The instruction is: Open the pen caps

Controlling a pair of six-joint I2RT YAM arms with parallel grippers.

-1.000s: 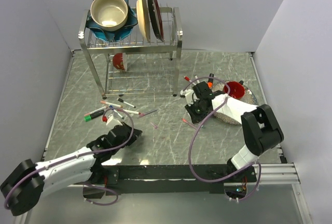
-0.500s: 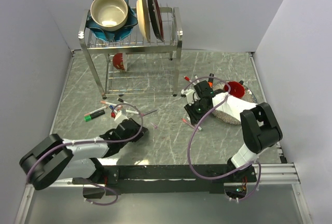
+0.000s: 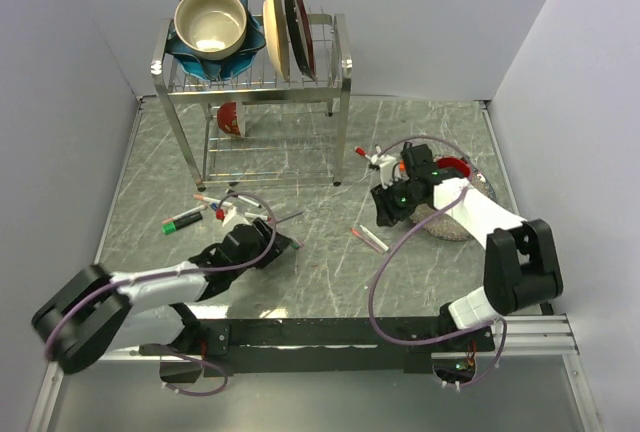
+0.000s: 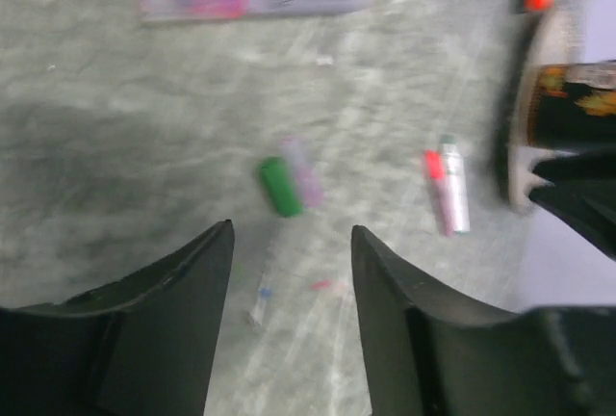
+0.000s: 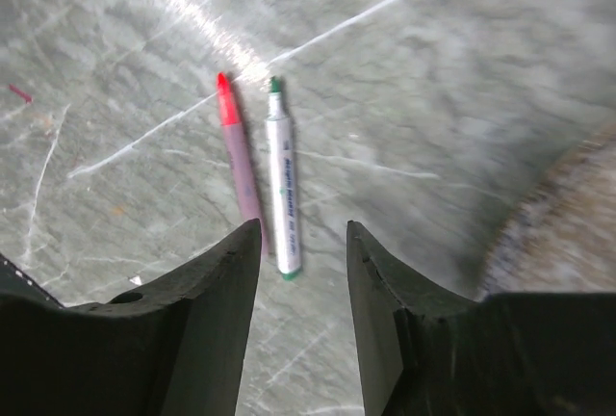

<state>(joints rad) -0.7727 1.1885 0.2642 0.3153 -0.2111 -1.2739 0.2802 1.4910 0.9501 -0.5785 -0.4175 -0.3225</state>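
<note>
Left tool hovers low over the marbled worktop, its two dark fingers spread wide with nothing between them. Just ahead of the gap lies a loose green cap, touching a small pale pink piece too blurred to name. The open, empty stance suggests this arm is free to reach for a fresh pen. In the overhead view, a cluster of pens lies beside the left arm's wrist, near the foot of a dish rack. Several of them show coloured ends, so these probably need opening.

Right tool is also spread and empty. It tilts down toward two pens lying side by side and nearly touching: a white pen with a bare green nib, and a pink pen with a red tip. Both look uncapped, and they were probably laid together as finished ones, well apart from the cluster. A few more pens lie beyond the right arm, near a red bowl.

The task looks partly done. The next pull will likely need one tool to hold a barrel while the other grips its cap.
</note>
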